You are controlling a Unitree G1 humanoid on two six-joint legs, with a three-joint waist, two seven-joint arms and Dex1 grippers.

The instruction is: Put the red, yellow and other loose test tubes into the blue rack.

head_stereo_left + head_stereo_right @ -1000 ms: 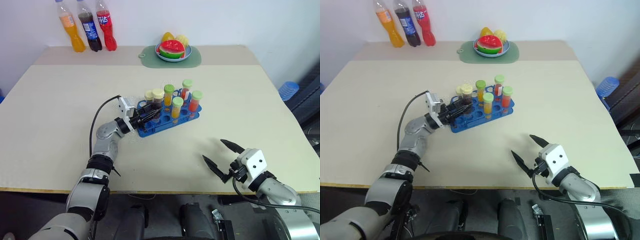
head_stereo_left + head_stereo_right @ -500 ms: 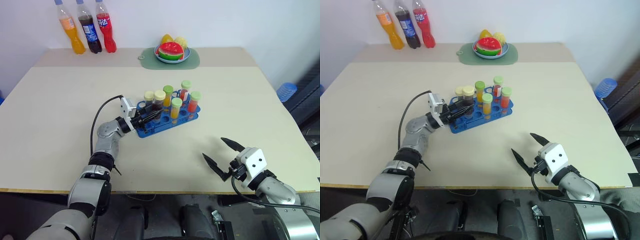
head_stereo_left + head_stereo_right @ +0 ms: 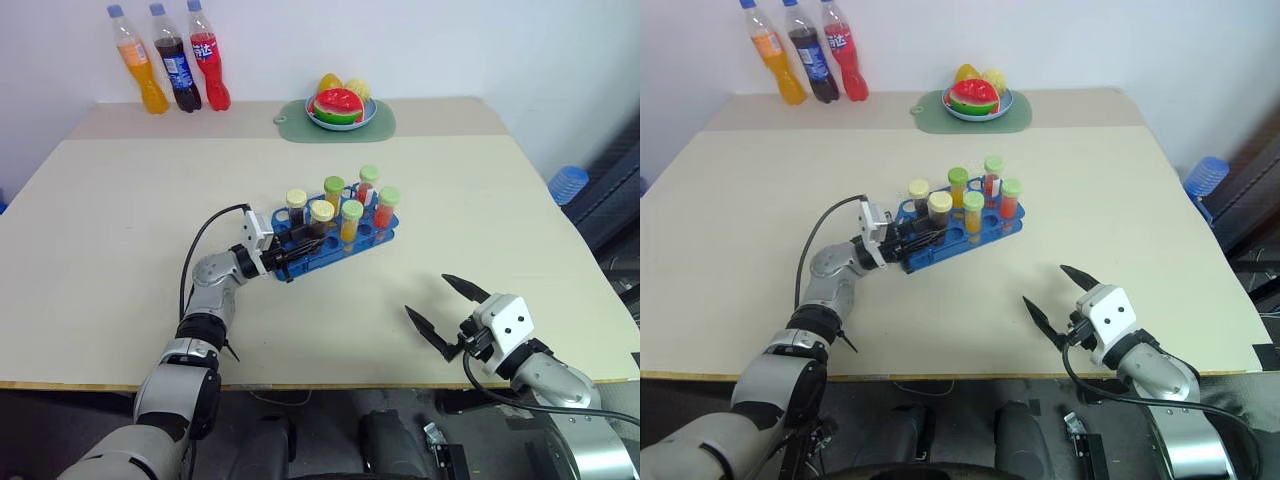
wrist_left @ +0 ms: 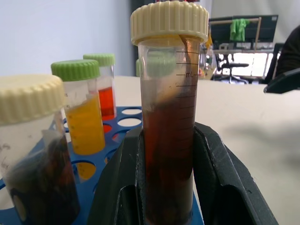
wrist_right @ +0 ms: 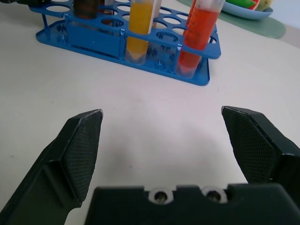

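Left gripper (image 4: 165, 187) clamped on dark brown test tube (image 4: 167, 126), upright in blue rack (image 3: 335, 240) near end, seating step; next judged: release, back off; right gripper (image 3: 448, 312) wide, empty, well apart from rack

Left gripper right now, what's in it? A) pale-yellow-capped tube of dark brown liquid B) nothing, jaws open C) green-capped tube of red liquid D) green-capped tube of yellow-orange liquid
A: the left gripper has its black fingers shut on the clear plastic tube of dark brown liquid with a pale yellow cap, upright over the bright blue plastic rack.
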